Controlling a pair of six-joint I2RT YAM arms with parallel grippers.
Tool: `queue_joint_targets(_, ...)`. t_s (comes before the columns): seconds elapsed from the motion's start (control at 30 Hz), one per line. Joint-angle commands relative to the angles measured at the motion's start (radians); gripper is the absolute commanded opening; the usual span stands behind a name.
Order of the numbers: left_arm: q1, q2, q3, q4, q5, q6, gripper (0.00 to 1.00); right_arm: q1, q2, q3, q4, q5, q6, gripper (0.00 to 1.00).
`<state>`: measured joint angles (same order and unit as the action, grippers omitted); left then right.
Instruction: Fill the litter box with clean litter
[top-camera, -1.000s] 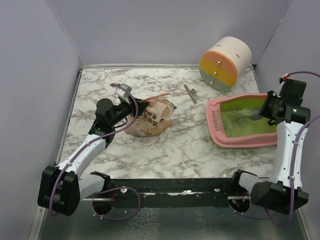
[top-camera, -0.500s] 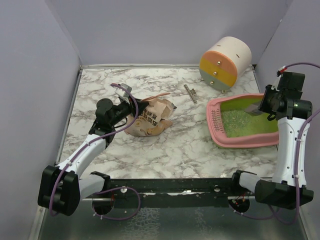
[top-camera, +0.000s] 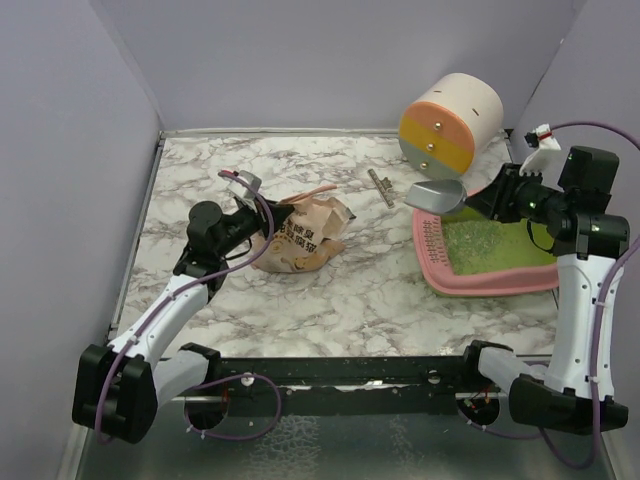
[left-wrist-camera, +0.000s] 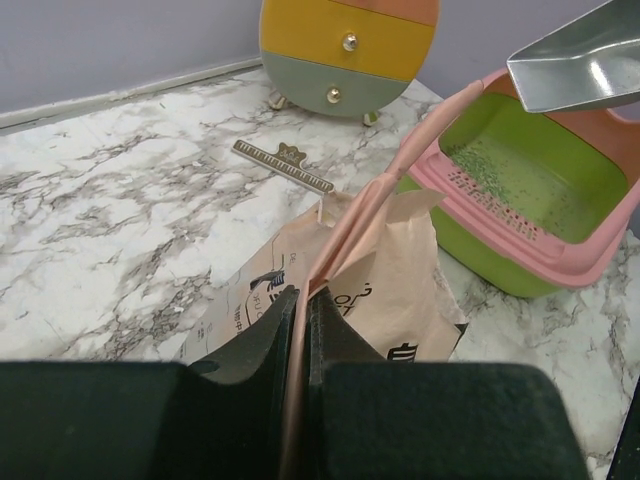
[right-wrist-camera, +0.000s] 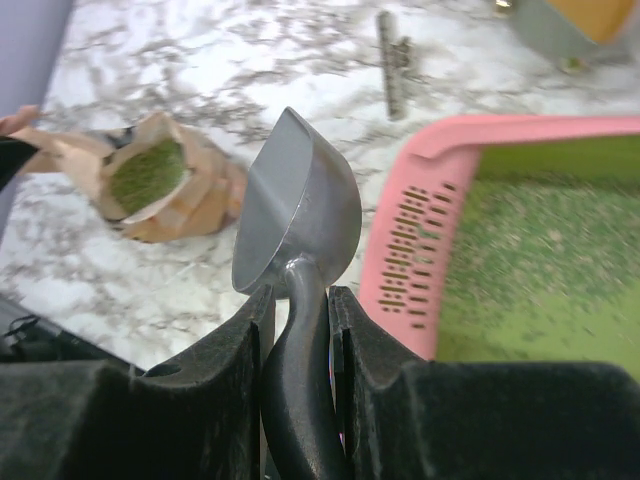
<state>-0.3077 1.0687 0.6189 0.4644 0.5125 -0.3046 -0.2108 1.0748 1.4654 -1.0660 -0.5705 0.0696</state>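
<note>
The pink litter box with a green inside sits at the right and holds a speckled layer of clean litter; both also show in the right wrist view, box and litter. My right gripper is shut on the handle of a silver scoop, held above the box's left rim, bowl toward the bag. The tan paper bag lies left of centre with greenish litter in its open mouth. My left gripper is shut on the bag's edge.
A round cream drum with orange, yellow and grey bands stands at the back right. A small metal clip lies on the marble table between bag and drum. Walls close in on three sides.
My right gripper has risen out of the litter box and swung left, carrying the scoop over the box's left rim. The left gripper and the bag have shifted very slightly.
</note>
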Motion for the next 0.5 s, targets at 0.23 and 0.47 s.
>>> queue_joint_targets(0.23, 0.004, -0.154, -0.014, 0.043, -0.014, 0.029, 0.00, 0.226, 0.079, 0.064, 0.101, -0.203, -0.020, 0.01)
queue_joint_targets(0.47, 0.005, -0.156, -0.031, 0.057, -0.020, 0.031, 0.00, 0.367, 0.125, 0.029, 0.158, -0.121, -0.016, 0.01)
